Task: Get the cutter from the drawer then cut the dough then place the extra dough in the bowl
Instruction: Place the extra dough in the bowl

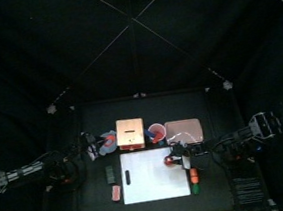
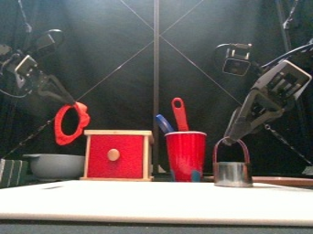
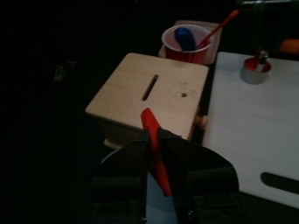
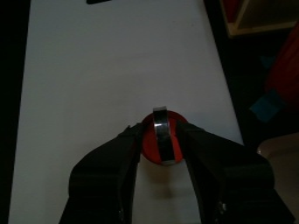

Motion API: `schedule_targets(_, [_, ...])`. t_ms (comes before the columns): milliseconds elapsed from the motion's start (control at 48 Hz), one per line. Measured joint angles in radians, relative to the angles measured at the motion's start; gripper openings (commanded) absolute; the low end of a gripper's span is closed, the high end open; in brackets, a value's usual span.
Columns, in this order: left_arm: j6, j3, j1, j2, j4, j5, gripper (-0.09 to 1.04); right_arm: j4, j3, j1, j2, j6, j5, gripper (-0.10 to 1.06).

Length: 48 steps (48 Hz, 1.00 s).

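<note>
1. The wooden box (image 2: 117, 155) stands near the back edge of the tabletop (image 1: 80, 193), left of the middle. Its red drawer front sits flush, and the cutter (image 2: 232, 172) is out, so the fetching step looks done
2. The blue-grey bowl (image 2: 49, 165) sits just beside the box, toward the left edge. Its inside is hidden, so I cannot tell whether it holds any dough
3. The cutter stands on the white board (image 1: 149, 177), with the right pincer (image 4: 160, 133) open around its wire handle. A red dough disc (image 4: 147, 150) lies inside it, so the cut appears made
4. The extra dough ring (image 2: 59, 126) hangs in the air above the bowl, with the left pincer (image 3: 156, 162) clamped on it. Dropping it into the bowl seems to be all that is left
5. The tabletop is black. The board lies toward the front edge, with the pink tray (image 1: 185, 129) and the red cup (image 2: 186, 157) nearer the back
6. Black curtains close the back and sides
</note>
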Motion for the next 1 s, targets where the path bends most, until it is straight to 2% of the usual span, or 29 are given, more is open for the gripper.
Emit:
schedule_targets(250, [-0.005, 0.034, 0.023, 0.002, 0.000, 0.000, 0.80, 0.000, -0.005, 0.000, 0.000, 0.000, 0.000, 0.76])
schedule_targets(396, [-0.002, 0.038, 0.035, 0.005, 0.000, 0.000, 0.87, 0.000, -0.008, 0.000, 0.002, 0.000, 0.000, 0.76])
schedule_targets(1000, [0.000, 0.046, 0.032, 0.028, 0.003, 0.000, 0.87, 0.002, -0.018, 0.003, 0.000, 0.000, 0.000, 0.76])
